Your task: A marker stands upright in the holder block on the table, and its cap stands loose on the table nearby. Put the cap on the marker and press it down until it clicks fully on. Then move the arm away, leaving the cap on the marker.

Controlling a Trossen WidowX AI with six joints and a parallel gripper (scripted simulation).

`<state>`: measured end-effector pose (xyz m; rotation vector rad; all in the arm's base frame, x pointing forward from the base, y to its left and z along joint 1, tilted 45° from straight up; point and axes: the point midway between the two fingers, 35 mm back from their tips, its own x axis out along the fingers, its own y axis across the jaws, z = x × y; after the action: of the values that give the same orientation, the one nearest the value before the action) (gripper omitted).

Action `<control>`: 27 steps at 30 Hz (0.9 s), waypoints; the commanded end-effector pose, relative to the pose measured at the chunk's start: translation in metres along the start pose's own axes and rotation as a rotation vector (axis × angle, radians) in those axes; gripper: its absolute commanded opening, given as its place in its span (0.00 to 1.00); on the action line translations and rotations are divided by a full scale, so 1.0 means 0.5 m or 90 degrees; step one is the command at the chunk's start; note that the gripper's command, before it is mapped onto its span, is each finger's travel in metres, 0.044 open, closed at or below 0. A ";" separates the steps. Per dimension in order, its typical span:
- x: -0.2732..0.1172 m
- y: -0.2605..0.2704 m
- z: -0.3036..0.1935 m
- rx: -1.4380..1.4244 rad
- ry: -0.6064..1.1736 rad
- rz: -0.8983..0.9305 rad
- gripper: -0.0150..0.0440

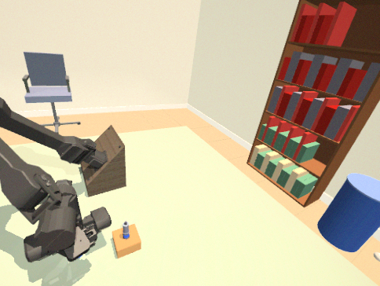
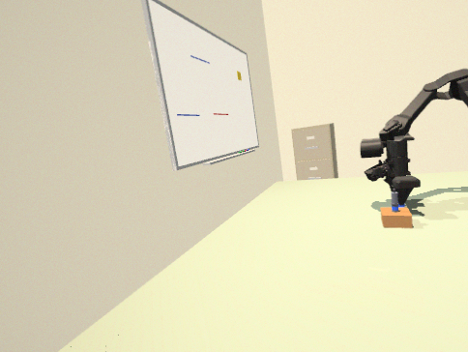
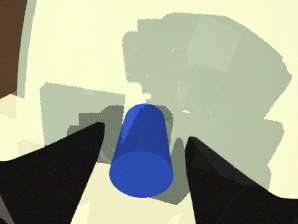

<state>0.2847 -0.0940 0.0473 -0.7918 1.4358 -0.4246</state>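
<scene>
The blue cap stands on the table between the fingers of the claw, which is open, with a gap either side of it. Just beside the claw I see the marker, upright in its orange holder block, and farther off from the claw, a brown wooden stand.

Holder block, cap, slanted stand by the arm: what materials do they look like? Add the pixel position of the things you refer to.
Holder block (image 1: 126, 248) (image 2: 396, 220): matte orange, maybe painted wood or plastic; no grain shows.
Cap (image 3: 141, 172): probably plastic, smooth, uniform blue.
Slanted stand (image 1: 107, 182): looks like dark brown wood, dull finish; streaky grain on its side.
</scene>
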 end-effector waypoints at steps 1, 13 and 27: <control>0.011 0.002 -0.003 -0.004 0.003 0.001 0.66; 0.011 0.001 -0.003 -0.004 0.003 0.001 0.40; -0.046 0.003 0.002 -0.004 0.003 0.004 0.25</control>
<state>0.2817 -0.0839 0.0543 -0.7958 1.4539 -0.4160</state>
